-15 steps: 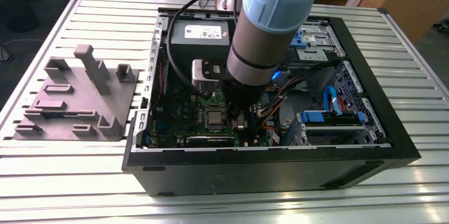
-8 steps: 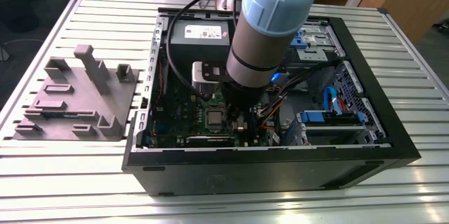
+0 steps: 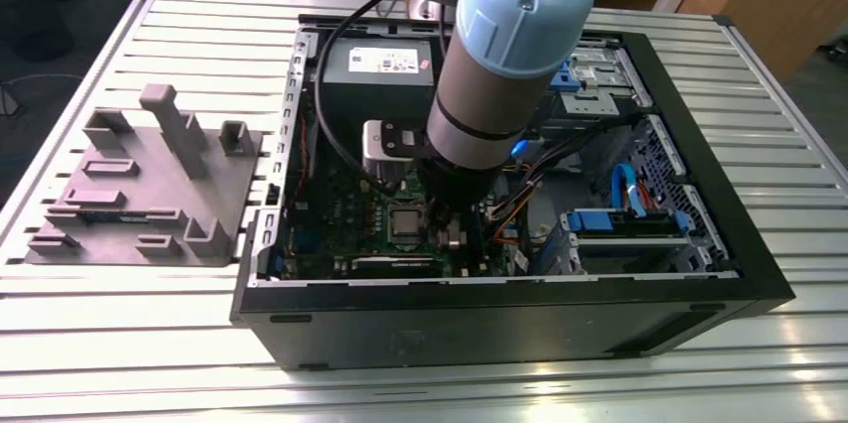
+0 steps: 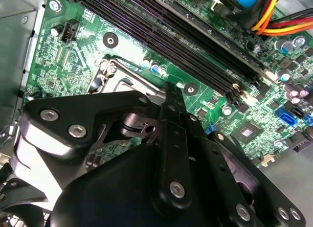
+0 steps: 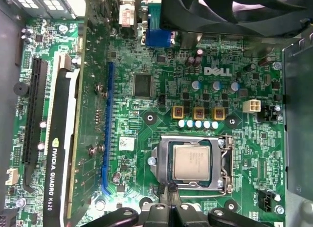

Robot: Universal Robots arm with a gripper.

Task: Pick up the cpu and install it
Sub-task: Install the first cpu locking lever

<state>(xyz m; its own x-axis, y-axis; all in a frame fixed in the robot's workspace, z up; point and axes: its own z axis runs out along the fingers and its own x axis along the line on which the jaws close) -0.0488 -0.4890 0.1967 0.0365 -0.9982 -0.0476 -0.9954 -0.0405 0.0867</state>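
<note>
At the socket's near edge, the black linkage-fingered tool [image 5: 171,192] is seen closed, its tips pressed together with nothing gripped. Just beyond, the small flat square silvery-grey cpu [image 5: 192,162] lies in the shiny metal socket frame [image 5: 226,161] on the green circuit board [image 5: 122,114]. Its metal top faces up and its edges are squared to the frame, presumably for contact alignment. No long axis is shown.

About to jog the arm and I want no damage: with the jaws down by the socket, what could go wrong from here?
1. The gripper has its jaws shut at the rim of the shiny metal socket frame, beside the small silvery square cpu lying in it; a sideways slip might scrape or shift the chip.
2. In the exterior view the arm stands deep in the black computer case, close to orange wires, which might snag.
</note>
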